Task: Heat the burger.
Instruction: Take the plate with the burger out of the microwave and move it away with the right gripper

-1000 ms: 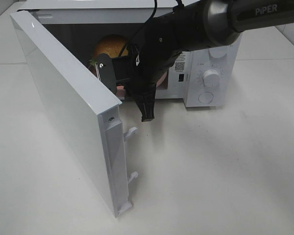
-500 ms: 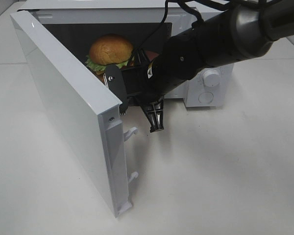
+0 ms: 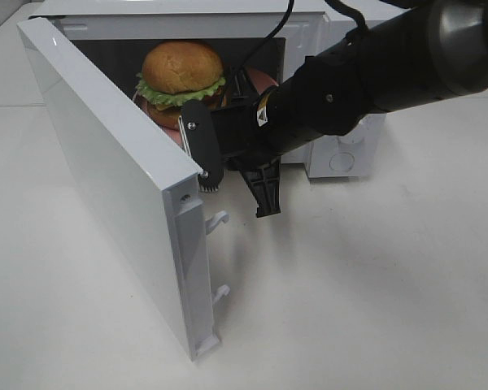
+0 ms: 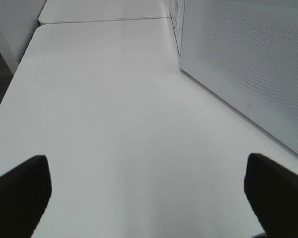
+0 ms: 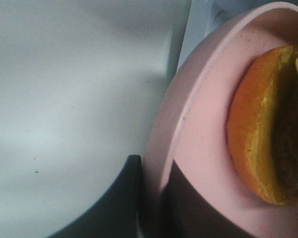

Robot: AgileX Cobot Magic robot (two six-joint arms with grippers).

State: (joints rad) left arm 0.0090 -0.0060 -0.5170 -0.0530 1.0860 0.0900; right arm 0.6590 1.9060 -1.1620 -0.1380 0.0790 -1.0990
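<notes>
The burger (image 3: 181,75), golden bun over frilly green lettuce, sits on a round pink plate (image 3: 261,80) in the mouth of the open microwave (image 3: 339,158). My right gripper (image 3: 228,112) reaches in from the right and is shut on the plate's near rim. In the right wrist view the pink plate (image 5: 203,134) fills the right half of the frame with the burger (image 5: 260,129) on it, and my gripper (image 5: 156,201) pinches the rim. I cannot tell whether the plate rests on the oven floor. My left gripper (image 4: 149,198) hangs open over bare table, holding nothing.
The microwave door (image 3: 114,179) stands swung out toward the front left, its latch hooks facing my right arm. The left wrist view shows the door's dotted outer face (image 4: 248,64) beside the white tabletop (image 4: 104,99). The table (image 3: 374,284) stretches out to the front and right.
My right arm has dropped lower and now covers the microwave's knobs. The burger on its plate shows fuller and brighter in the opening. The left gripper has stayed still.
</notes>
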